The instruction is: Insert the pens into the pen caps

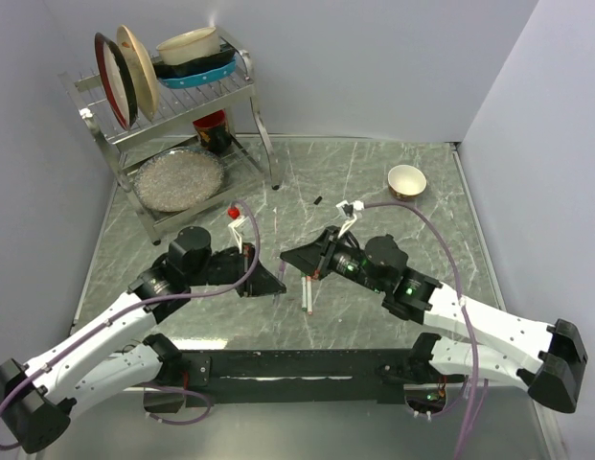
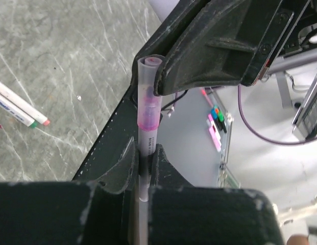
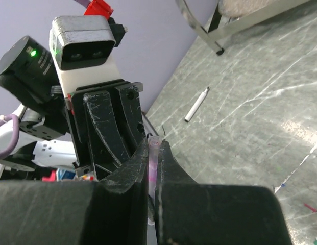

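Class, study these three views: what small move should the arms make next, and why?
Probably press the left tool and right tool together along the pen. Both are shut: the left on the pen's white barrel, the right on a clear pink-tinted tube at its end. Whether that tube is fully seated cannot be told.

Three pens [image 1: 306, 295] lie on the table [image 1: 374, 163], nearer than the bowl [image 1: 406, 180].

The green marbled counter [image 1: 393, 144] carries a dish rack [image 1: 269, 158] far left, a bowl [image 1: 406, 192] far right, two pens [image 2: 25, 105] side by side, a third pen apart, and a small black cap [image 1: 317, 200].
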`<state>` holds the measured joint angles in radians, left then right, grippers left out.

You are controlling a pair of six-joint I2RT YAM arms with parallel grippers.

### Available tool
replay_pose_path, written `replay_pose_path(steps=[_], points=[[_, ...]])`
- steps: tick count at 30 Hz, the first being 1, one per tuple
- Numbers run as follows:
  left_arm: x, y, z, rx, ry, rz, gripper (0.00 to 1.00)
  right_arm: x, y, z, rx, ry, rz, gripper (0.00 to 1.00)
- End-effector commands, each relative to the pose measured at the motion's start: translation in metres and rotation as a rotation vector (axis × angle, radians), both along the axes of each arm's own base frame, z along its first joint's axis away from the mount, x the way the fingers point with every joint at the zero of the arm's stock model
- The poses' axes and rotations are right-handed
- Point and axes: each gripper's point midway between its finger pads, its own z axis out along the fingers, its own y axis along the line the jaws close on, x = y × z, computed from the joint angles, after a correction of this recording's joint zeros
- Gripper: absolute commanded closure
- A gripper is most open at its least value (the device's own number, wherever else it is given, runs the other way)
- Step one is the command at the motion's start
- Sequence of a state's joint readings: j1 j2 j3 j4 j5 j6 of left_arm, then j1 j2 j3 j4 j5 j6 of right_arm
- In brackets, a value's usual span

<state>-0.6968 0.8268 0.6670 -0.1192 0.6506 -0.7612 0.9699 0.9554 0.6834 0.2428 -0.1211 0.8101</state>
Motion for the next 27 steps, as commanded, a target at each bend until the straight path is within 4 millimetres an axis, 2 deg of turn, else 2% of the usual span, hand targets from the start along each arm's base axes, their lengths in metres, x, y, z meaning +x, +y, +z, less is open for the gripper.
replay_pose_path(steps=[1,8,12,13,17,18,22,23,24,25,26,27], points=[[0.071,0.006,0.095,-0.160,-0.319,0.282,0.99,-0.103,0.005,-0.045,-0.101,0.108,0.392,1.00],[0.086,0.010,0.113,-0.178,-0.344,0.306,0.99,-0.136,0.013,-0.056,-0.116,0.129,0.517,1.00],[0.094,0.020,0.125,-0.160,-0.404,0.317,0.99,-0.159,0.015,-0.062,-0.133,0.136,0.629,1.00],[0.096,0.023,0.121,-0.131,-0.400,0.321,0.99,-0.163,0.016,-0.055,-0.095,0.118,0.656,1.00],[0.101,0.040,0.152,-0.179,-0.460,0.343,0.99,-0.174,0.013,-0.033,-0.013,0.092,0.716,1.00],[0.103,0.041,0.152,-0.159,-0.472,0.340,0.99,-0.173,0.015,-0.023,-0.001,0.081,0.718,1.00],[0.098,0.038,0.162,-0.207,-0.455,0.313,0.99,-0.164,0.023,-0.012,-0.008,0.090,0.667,1.00],[0.097,0.037,0.159,-0.216,-0.441,0.304,0.99,-0.157,0.025,-0.008,-0.006,0.102,0.624,1.00],[0.095,0.036,0.156,-0.217,-0.433,0.299,0.99,-0.149,0.028,0.008,0.014,0.086,0.588,1.00],[0.093,0.036,0.150,-0.213,-0.419,0.294,0.99,-0.142,0.029,0.011,0.002,0.092,0.552,1.00],[0.090,0.035,0.145,-0.211,-0.409,0.277,0.99,-0.126,0.033,0.016,-0.002,0.083,0.476,1.00],[0.088,0.036,0.141,-0.206,-0.402,0.273,0.99,-0.117,0.036,0.040,0.024,0.060,0.437,0.99]])
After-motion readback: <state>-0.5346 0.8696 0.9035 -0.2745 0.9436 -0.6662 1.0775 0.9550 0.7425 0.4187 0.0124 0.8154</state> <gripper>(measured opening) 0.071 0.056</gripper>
